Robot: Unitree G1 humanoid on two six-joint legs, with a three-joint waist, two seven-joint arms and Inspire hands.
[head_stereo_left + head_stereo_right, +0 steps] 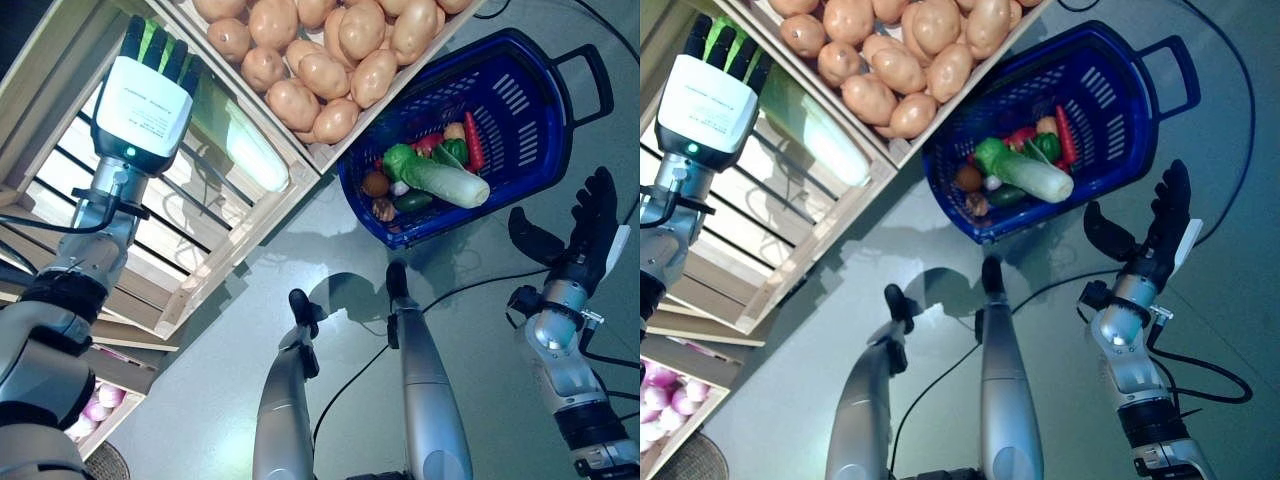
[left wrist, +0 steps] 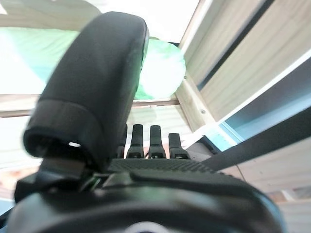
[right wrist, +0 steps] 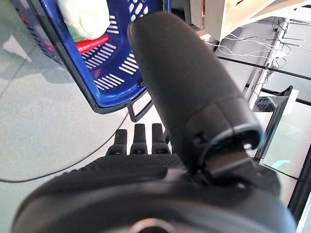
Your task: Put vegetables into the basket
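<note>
Far left, the left hand (image 1: 150, 75) is up inside the slatted wooden crate (image 1: 60, 120), its fingers straight and side by side, held above a pale green cabbage (image 1: 250, 150) without closing on it. That cabbage is the one vegetable in this compartment, lying with its long axis running from the fingertips down toward the crate's near corner. Lower left, a bin of purple onions (image 1: 670, 395) peeks in, too cropped to count.

Moving right, the next compartment is heaped with potatoes (image 1: 325, 70), well over a dozen in sight.

Right again: one blue basket (image 1: 520, 110) on the floor, touching the crate's corner, its handle on the far right side. Inside, one long white-and-green cabbage (image 1: 440, 178) lies across the pile, leafy end toward the crate, pale stalk end toward the basket's middle. Beside it sit a red chilli (image 1: 473, 140), a green pepper (image 1: 455, 150), a cucumber (image 1: 412, 201) and several small pieces that are hard to identify.

Far right, the right hand (image 1: 585, 235) hangs beside the basket, fingers straight, thumb splayed, holding nothing.
</note>
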